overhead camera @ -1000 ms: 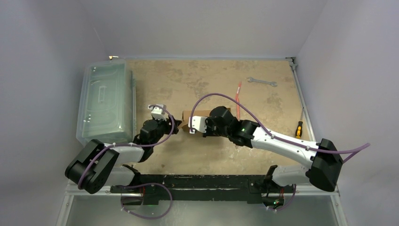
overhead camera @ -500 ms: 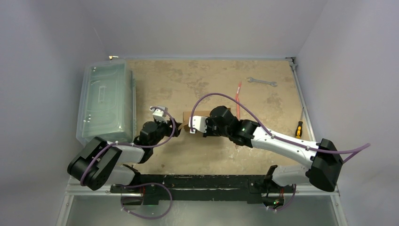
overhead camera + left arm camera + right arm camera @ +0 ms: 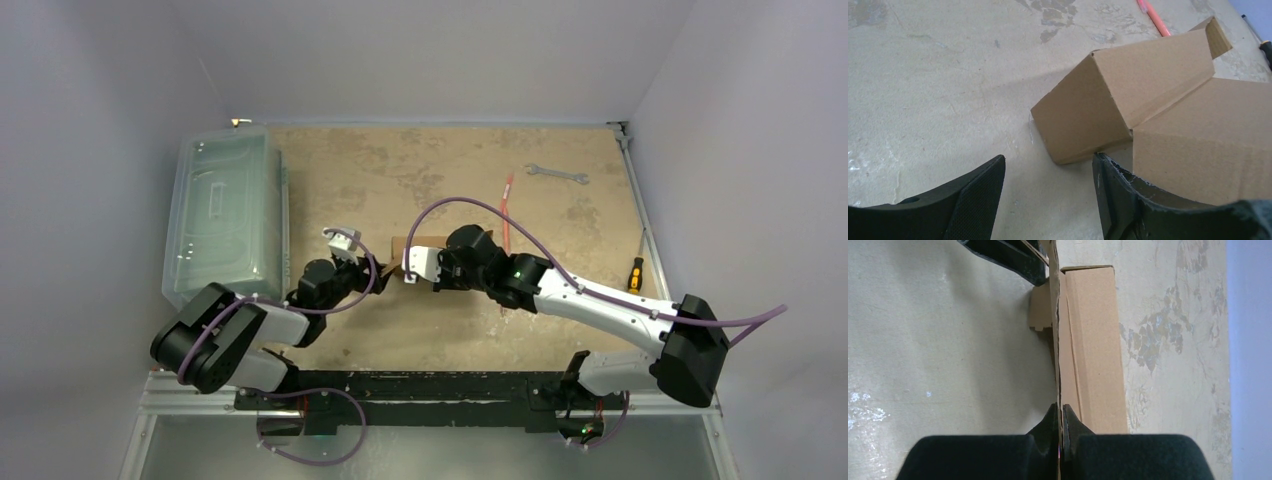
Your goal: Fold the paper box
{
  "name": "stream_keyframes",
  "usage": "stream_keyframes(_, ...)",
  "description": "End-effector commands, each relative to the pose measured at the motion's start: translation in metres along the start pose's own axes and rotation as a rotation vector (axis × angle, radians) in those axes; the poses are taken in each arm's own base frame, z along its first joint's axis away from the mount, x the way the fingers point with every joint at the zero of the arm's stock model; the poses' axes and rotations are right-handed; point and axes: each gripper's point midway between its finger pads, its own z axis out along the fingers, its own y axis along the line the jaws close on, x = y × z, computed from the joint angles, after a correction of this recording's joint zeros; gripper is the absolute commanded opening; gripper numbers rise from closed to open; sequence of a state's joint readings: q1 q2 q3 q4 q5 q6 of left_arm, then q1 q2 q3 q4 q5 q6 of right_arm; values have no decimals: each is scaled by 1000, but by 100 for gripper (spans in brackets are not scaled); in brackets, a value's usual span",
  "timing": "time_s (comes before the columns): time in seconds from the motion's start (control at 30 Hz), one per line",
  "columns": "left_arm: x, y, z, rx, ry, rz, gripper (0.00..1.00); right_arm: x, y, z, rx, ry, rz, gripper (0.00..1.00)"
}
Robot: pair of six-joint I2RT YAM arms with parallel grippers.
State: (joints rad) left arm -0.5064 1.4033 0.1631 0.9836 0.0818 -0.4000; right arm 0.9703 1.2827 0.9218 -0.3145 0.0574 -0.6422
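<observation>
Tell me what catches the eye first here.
The half-folded brown corrugated cardboard box in the middle of the tan table, one panel pinched in the shut right pincer. The left pincer hangs open beside its corner. A large clear plastic bin sits along the left edge.

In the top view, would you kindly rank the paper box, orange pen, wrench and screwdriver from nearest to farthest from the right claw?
1. paper box, pinched in the right claw, centre.
2. orange pen, just beyond, rightward.
3. wrench, far back right.
4. screwdriver, by the right wall.
</observation>
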Motion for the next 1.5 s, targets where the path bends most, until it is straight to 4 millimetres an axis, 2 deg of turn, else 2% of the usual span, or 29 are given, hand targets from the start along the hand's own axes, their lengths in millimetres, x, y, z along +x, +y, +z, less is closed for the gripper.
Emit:
stream_keyframes(0.0,-8,-15,-5,85,-56,9,64,-25,-11,-4,13,-76,41,0)
stream_keyframes(0.2,-5,-13,-4,73,-52,0,64,-24,-12,-3,13,-72,46,0)
stream_keyframes(0.53,-13,-9,7,50,-109,-51,64,-28,-1,2,-50,-82,49,0)
stream_keyframes(0.8,-16,0,4,-49,-191,-106,63,-31,-1,5,-60,-88,73,0)
stream_keyframes(0.97,-17,4,5,-85,-227,-143,58,-36,1,7,-79,-90,99,0)
stream_keyframes(1.3,-14,10,5,-103,-246,-131,56,-35,-4,11,-89,-72,118,0)
stream_keyframes(1.47,-21,6,0,-74,-288,-103,57,-32,-4,15,-102,-55,130,0)
